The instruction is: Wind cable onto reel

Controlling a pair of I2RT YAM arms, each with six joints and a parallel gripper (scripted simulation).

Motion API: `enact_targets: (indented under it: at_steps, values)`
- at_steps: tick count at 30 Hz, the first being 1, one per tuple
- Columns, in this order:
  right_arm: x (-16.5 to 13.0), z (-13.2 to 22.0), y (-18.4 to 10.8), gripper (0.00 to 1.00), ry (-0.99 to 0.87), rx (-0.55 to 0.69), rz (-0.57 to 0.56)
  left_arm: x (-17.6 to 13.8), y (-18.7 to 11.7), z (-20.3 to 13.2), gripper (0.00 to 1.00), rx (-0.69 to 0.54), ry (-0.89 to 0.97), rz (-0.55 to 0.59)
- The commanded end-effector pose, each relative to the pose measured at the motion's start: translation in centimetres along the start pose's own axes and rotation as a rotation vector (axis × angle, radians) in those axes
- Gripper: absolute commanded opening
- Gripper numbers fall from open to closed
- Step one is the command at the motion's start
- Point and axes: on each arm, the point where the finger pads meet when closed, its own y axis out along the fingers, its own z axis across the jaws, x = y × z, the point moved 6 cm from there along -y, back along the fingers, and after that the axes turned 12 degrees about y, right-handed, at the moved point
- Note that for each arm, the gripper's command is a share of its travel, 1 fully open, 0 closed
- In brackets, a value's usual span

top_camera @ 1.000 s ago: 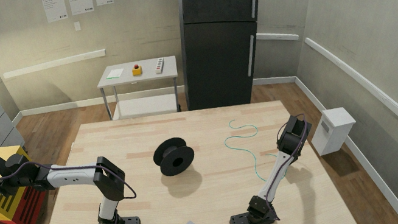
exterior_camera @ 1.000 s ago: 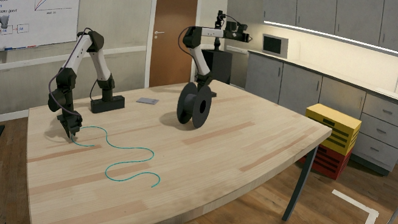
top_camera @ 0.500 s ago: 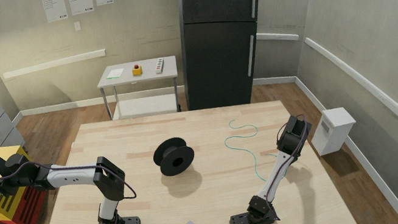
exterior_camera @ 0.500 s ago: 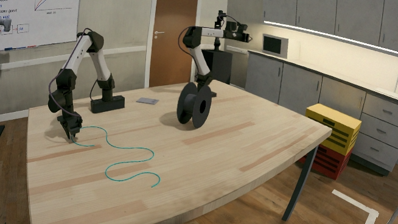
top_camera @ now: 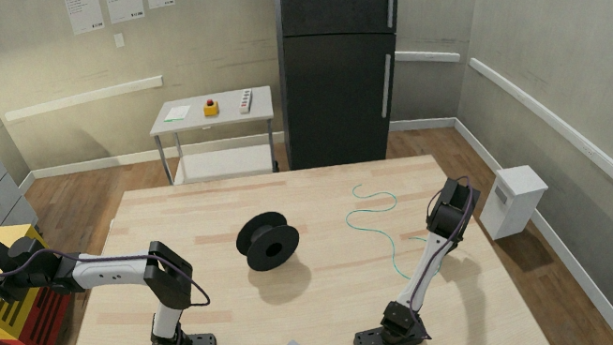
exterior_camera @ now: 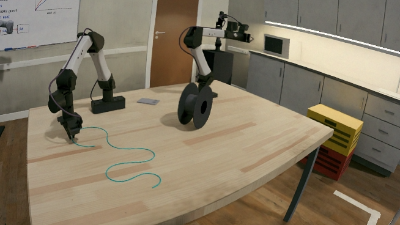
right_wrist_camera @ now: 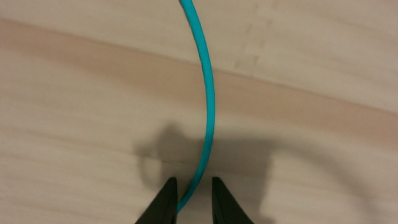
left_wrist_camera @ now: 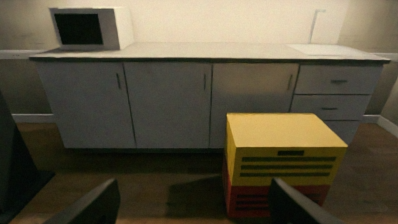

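Observation:
The black reel [top_camera: 257,257] [exterior_camera: 200,120] stands on its flange rims on the table, no cable on its hub. The thin teal cable [top_camera: 393,250] [exterior_camera: 131,148] [right_wrist_camera: 210,100] lies in loose bends on the table; one short end part curves from under the right gripper. My right gripper [exterior_camera: 72,137] [right_wrist_camera: 194,187] points down low at the table over the cable near that end. Its fingers are narrowly open; the cable passes below and between the tips, not pinched. In the top view the arm hides it. My left gripper [exterior_camera: 251,38] [left_wrist_camera: 194,188] is open and empty, raised and facing away from the table.
A flat grey plate [exterior_camera: 148,101] lies on the table [exterior_camera: 214,171] near the arm bases. The left arm's base stands behind the reel in the exterior view. Yellow and red crates [top_camera: 28,291] [exterior_camera: 334,128] [left_wrist_camera: 280,131] stand on the floor beyond the table.

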Motion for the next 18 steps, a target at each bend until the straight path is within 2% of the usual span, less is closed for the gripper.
enact_targets:
  at_steps: [1, 18]
  values:
    - [-0.19, 0.35, 0.63, 0.16, -0.007, 0.009, 0.011, 2.77, -0.98, 0.76, 0.75, 0.027, -0.009, -0.088]
    - [-0.13, 0.28, 0.54, 0.00, -0.007, 0.007, 0.009, 2.77, -0.98, 0.76, 0.75, 0.027, -0.009, -0.088]
